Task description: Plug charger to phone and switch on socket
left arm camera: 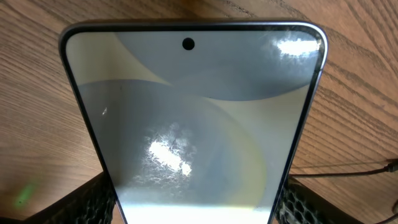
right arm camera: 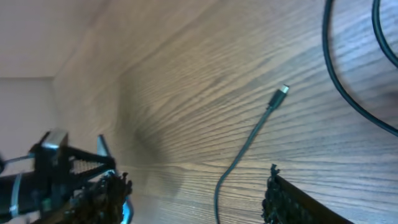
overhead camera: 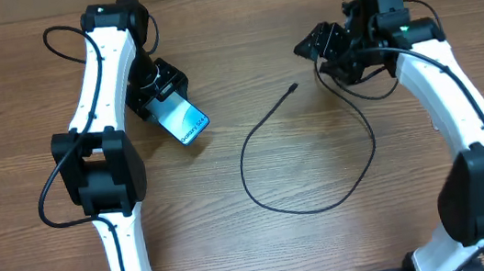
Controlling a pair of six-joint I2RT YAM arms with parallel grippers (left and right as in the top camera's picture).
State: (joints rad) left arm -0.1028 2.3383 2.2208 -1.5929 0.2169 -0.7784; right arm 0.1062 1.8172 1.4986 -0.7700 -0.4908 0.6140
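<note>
My left gripper (overhead camera: pixel 162 101) is shut on the phone (overhead camera: pixel 187 122), gripping it by its long sides at the left of the table; its blue screen faces up. In the left wrist view the phone (left arm camera: pixel 193 112) fills the frame, with my fingers (left arm camera: pixel 196 208) at both of its edges. The charger's thin black cable (overhead camera: pixel 258 194) loops across the middle of the table, and its connector tip (overhead camera: pixel 294 85) lies free. My right gripper (overhead camera: pixel 319 47) is open above the table near that tip. In the right wrist view the cable (right arm camera: pixel 239 155) runs between my open fingers (right arm camera: pixel 193 199) and the tip (right arm camera: pixel 283 89) lies ahead. The socket is out of view.
Wooden table (overhead camera: pixel 329 245). The cable's loop bulges right (overhead camera: pixel 373 138) toward the right arm (overhead camera: pixel 461 109). The left arm (overhead camera: pixel 102 162) lies along the table's left side. A stretch of the cable shows in the left wrist view (left arm camera: pixel 367 169).
</note>
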